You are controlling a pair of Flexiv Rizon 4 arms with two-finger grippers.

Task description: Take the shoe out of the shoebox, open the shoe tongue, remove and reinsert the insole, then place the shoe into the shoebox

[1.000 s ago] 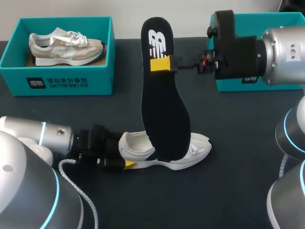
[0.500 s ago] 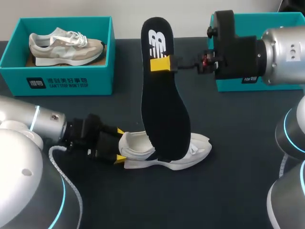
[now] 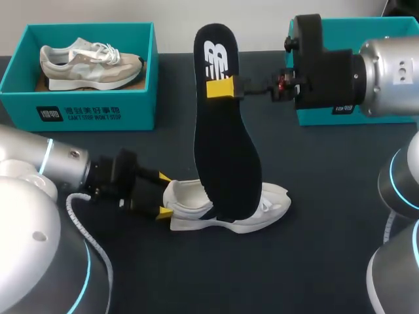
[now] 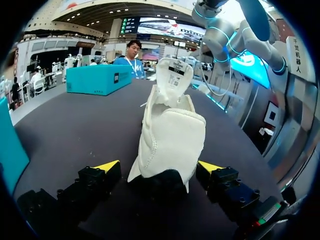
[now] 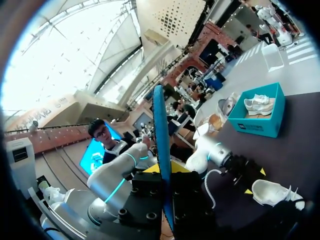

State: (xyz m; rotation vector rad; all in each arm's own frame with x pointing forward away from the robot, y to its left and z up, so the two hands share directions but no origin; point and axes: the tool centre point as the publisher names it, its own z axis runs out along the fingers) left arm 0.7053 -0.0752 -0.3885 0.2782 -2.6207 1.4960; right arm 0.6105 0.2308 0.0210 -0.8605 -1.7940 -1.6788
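Spread over the dark table (image 3: 314, 261), two teal boxes along the far edge. The left shoebox (image 3: 85, 111) holds a beige shoe (image 3: 91, 62). The right shoebox (image 3: 386, 27) sits largely hidden behind the right arm (image 3: 386, 72) and is probably the one meant to take the white shoe at the end.

In the middle stands the black insole (image 3: 226, 150), nearly upright, lower end in the air well above the white shoe (image 3: 268, 206), upper part clenched by the right gripper (image 3: 221, 88) reaching in from the right. Likely kept high and steep so the lower end can slide into the shoe without buckling.

Beneath it, at the near middle of the table and out of both boxes, lies the white shoe (image 4: 172, 135), toe to the right, heel to the left.

At that heel waits the left gripper (image 3: 162, 195), released, one yellow tip on either side, with a gap to the fabric plain in the left wrist view. Seemingly placed there to brace the heel once the insole is pushed in.

Reinsertion judged not yet begun. Boxing the shoe not yet done.
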